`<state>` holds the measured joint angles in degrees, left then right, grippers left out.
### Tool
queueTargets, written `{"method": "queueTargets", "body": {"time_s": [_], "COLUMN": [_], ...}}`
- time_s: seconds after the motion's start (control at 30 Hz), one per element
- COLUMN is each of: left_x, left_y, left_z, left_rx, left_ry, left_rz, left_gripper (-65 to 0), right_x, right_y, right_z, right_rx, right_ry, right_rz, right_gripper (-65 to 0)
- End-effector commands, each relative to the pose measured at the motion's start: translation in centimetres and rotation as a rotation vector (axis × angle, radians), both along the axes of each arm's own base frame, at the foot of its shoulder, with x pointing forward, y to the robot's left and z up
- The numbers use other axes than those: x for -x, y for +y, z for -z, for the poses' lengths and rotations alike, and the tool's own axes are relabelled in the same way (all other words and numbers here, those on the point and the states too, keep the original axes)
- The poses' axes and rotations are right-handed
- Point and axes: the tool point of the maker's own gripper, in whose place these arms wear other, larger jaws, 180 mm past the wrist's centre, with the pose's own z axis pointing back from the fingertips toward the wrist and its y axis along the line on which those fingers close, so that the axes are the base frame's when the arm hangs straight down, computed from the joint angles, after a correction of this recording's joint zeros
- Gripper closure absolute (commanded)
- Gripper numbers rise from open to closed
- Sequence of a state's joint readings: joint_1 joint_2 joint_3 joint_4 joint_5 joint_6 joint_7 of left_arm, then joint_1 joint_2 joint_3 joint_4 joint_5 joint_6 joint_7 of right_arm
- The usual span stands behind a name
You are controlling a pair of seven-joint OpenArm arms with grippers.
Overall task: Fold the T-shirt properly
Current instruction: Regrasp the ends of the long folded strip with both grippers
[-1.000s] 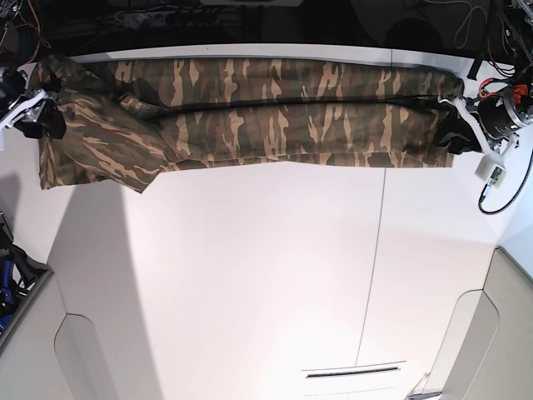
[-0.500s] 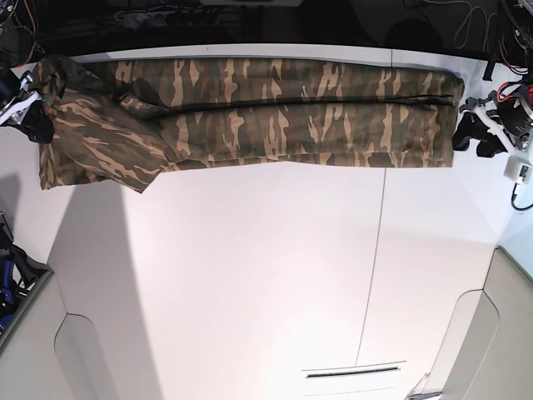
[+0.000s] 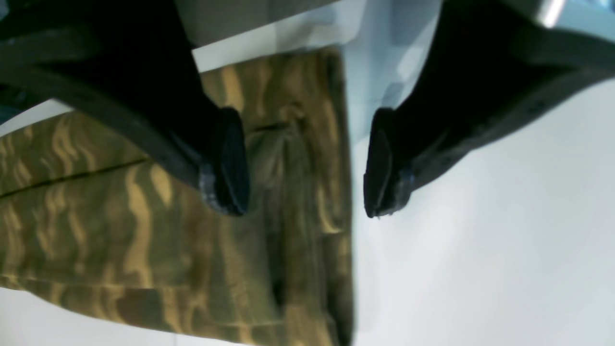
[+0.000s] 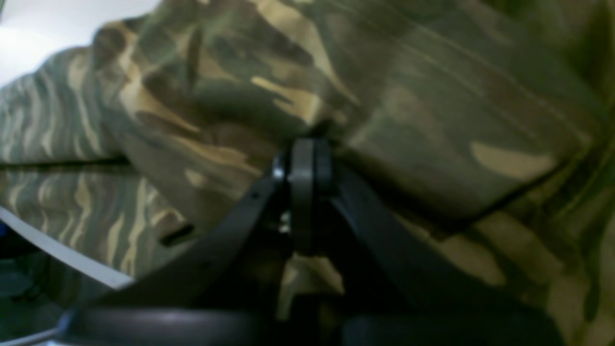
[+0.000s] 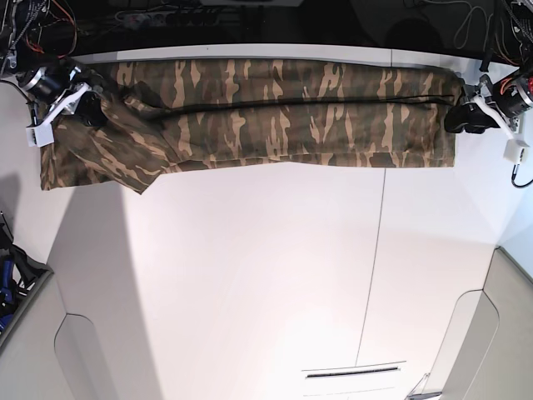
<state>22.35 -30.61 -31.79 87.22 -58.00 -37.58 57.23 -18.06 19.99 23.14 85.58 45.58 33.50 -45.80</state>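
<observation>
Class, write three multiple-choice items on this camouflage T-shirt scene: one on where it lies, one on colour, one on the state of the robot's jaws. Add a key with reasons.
1. Where does the T-shirt lie on the table?
A. along the far edge
B. in the middle
C. at the near edge

2. What colour is the table?
A. black
B. white
C. green

3. How do the jaws stand?
A. both open
B. both shut
C. left open, right shut

Key:
1 A, the base view shows it stretched along the far edge.
2 B, its bare top is white.
3 C, the left gripper shows a wide gap over the shirt's edge; the right gripper is pinched on cloth.
</observation>
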Motion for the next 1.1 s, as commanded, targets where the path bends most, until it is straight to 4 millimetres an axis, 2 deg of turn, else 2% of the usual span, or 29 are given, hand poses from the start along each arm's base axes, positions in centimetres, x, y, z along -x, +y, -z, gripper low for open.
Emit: {"method": "queueTargets", "body": {"time_s": [0.0,0.2,0.4,0.47,0.57,0.6,0.73,0.83,1.07], "left_x": [-0.5,0.7,0.5,0.4,0.2,0.1,-0.6,-1.0,-2.2], "left_y": [0.2,-2.3,-2.7,-2.7,-2.8,-2.7,-2.6,-2.6,-2.6], "left_z": [-0.9,0.6,0.7,0.5,0.3,0.2,-0.3,-0.8,-3.2], "left_rx": [-0.001,0.069,0.085,0.094,0.101,0.101,0.1,0.092,0.038], "left_ry": [-0.031,0.006,-0.014,-0.02,-0.036,-0.043,-0.08,-0.096,-0.151], "left_rz": [0.011,0.032,0.018,0.016,0.011,0.008,-0.004,0.006,0.063], "left_gripper": [-40.6,-40.6,-39.8,-29.7,-5.1,0.0,0.0,0.0,0.0], "right_x": [-0.6,-1.1,-1.0,-1.0,-1.0,-1.0,-1.3,-1.9,-3.3], "right_y": [-0.2,0.0,0.0,0.0,0.0,0.0,0.3,-0.3,-3.3], "right_z": [-0.4,-0.6,-0.5,-0.5,-0.5,-0.5,-1.2,-2.3,-7.2], "right_rx": [0.005,-0.008,-0.007,-0.007,-0.008,-0.009,-0.044,-0.043,0.006], "right_ry": [-0.018,-0.027,-0.02,-0.02,-0.02,-0.021,-0.039,-0.073,-0.195], "right_rz": [-0.008,-0.005,-0.009,-0.009,-0.009,-0.009,0.001,0.016,0.071], "right_gripper": [0.0,0.0,0.0,0.0,0.0,0.0,0.0,0.0,0.0]}}
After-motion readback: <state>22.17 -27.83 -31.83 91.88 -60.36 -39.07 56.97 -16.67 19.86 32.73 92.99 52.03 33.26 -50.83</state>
